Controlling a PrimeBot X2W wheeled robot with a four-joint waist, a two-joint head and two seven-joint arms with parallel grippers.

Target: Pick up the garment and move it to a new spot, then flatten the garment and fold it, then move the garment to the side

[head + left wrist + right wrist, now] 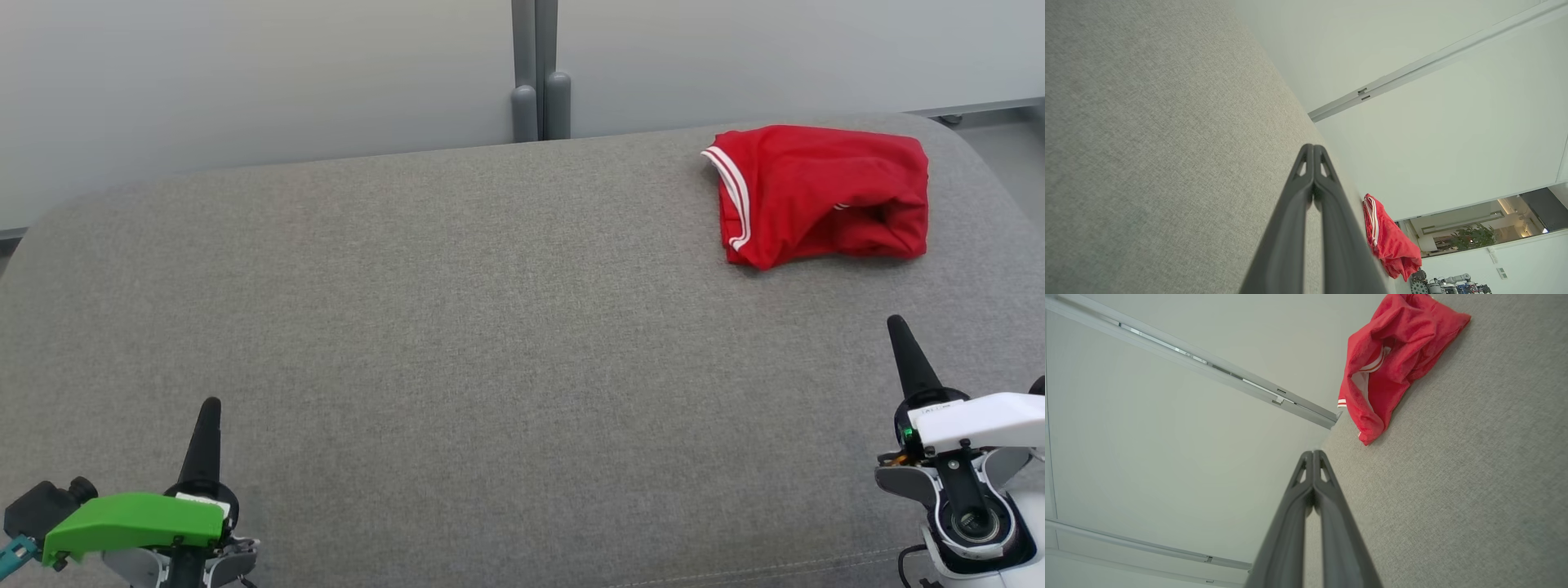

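Soft red garment (820,194), both pincers closed and empty.
Light, limp cloth on the grey worktop (457,327); the right pincer (898,331) is likeliest to pinch its striped edge, the left pincer (211,408) idle.

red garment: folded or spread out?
Folded, loosely. The red garment sits as a compact bunched bundle at the far right of the grey cushion, white-striped edge doubled over, layers gaping on the near side.

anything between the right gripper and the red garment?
Nothing. In the head view, only bare grey fabric cushion separates the shut right gripper from the folded red garment with white stripes. The right wrist view shows the same bare stretch.
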